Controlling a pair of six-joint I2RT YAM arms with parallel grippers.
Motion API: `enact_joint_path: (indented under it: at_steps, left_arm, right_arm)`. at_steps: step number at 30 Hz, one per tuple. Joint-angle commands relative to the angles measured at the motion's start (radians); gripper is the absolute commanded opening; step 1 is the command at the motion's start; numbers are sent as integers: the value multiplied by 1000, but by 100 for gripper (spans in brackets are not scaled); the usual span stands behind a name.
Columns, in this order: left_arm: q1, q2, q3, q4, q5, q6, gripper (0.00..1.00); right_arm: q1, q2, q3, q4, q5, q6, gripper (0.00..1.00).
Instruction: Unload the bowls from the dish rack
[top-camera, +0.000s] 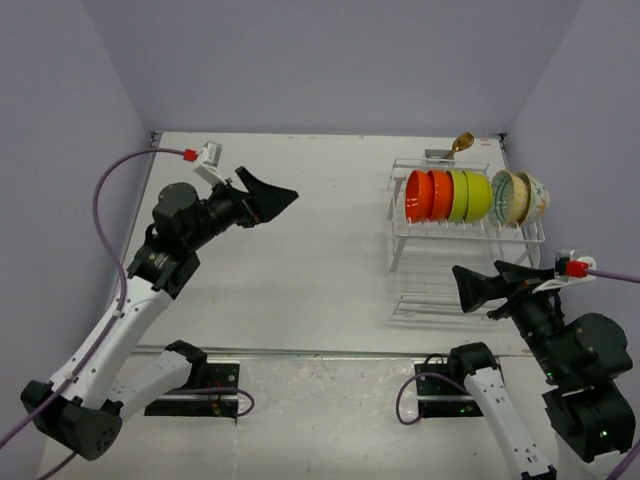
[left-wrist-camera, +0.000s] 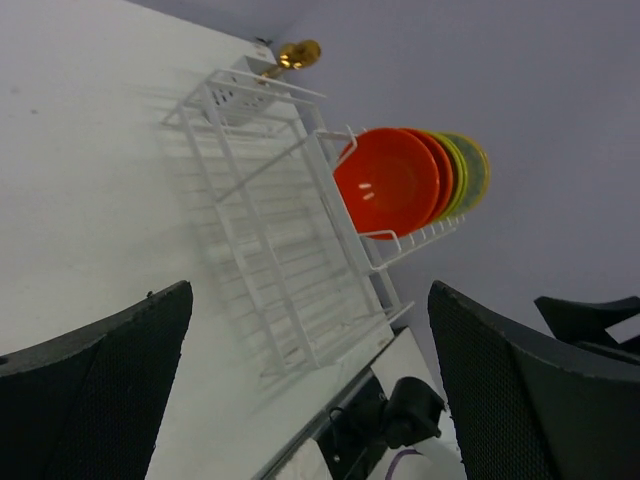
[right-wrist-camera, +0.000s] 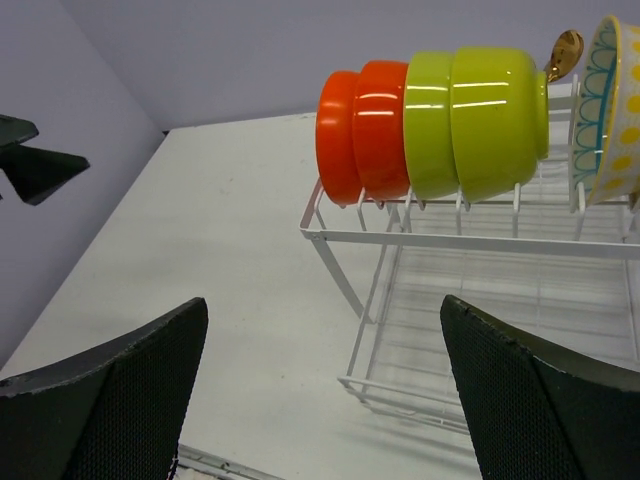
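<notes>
From above, the white wire dish rack (top-camera: 440, 290) stands at the far right of the pale table (top-camera: 300, 260). Small glossy round bowls stand on edge in a row on its upper tier: two orange-red bowls (top-camera: 428, 195), two lime-green bowls (top-camera: 470, 195) and two cream floral bowls (top-camera: 520, 197). A gold spoon (top-camera: 462, 143) rises behind them. The left gripper (top-camera: 270, 200) hovers well apart from the rack, and the right gripper (top-camera: 475, 285) hovers near its front. Both are spread wide and grasp nothing.

The left wrist view faces the shiny inside of an orange-red bowl, with lime-green rims behind it.

The right wrist view shows the bowls' rounded outsides packed close together. At the right edge, a cream bowl carries blue-green arcs and yellow dots.
</notes>
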Motion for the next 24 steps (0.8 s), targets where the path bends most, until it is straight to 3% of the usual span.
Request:
enact_joint_path:
  at_steps: [1,4,12,18,24]
  left_arm:
    - [-161,65,120,196,19,-99,100]
    - [-283,165,189,213,-77,-90,100]
    - [-470,521,398,315,-90,-122,94]
    - [-506,743,611,309,-49,-82,88]
    - [-509,882,705,262,-75,-76,72]
  right_arm:
    - [2,-9,5,50,-46,15,99]
    - [2,-18,-1,50,-40,16,99]
    - [2,-24,28,48,-61,33,99]
    - [2,-26,68,16,-68,16,99]
    - [2,-50,83,-15,-63,-5,99]
